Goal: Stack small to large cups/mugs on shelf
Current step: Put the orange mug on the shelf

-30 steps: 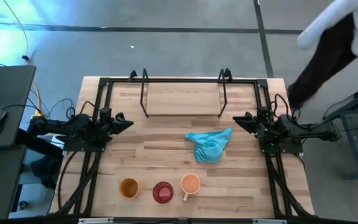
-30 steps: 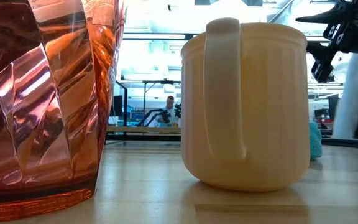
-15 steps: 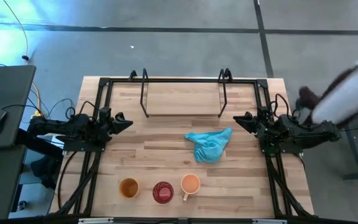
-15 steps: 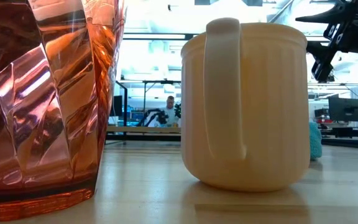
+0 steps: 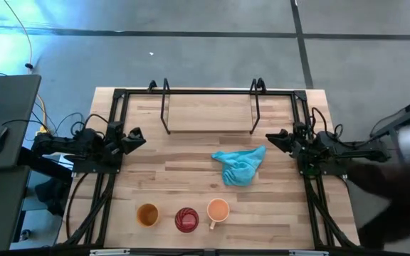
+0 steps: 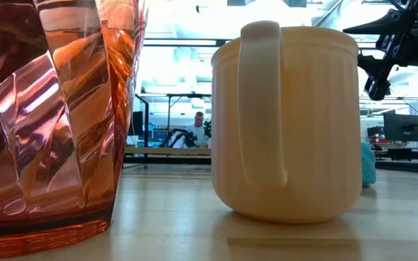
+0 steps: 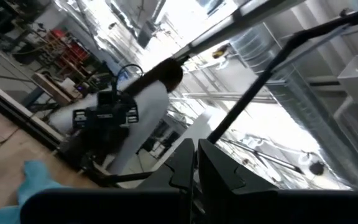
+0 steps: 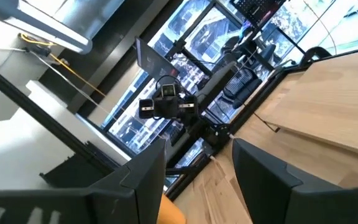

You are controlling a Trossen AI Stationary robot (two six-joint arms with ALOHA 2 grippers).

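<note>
The three cups sit in a row near the bottom of the high view: the yellow cup on the left, the red cup in the middle, and the mug on the right with its handle poking toward the bottom edge of the table. They are only a little way apart, so a claw going for one could bump the next and tip it. The shelf is at the top middle, well apart from the cups, so each cup has a long ride and could slip out on the way. The blue cloth lies between the cups and the shelf, and a low carry could drag it. The left gripper waits at the left with its fingers together. The right gripper waits at the right with its fingers apart. A person at the right edge could get in the way.
</note>
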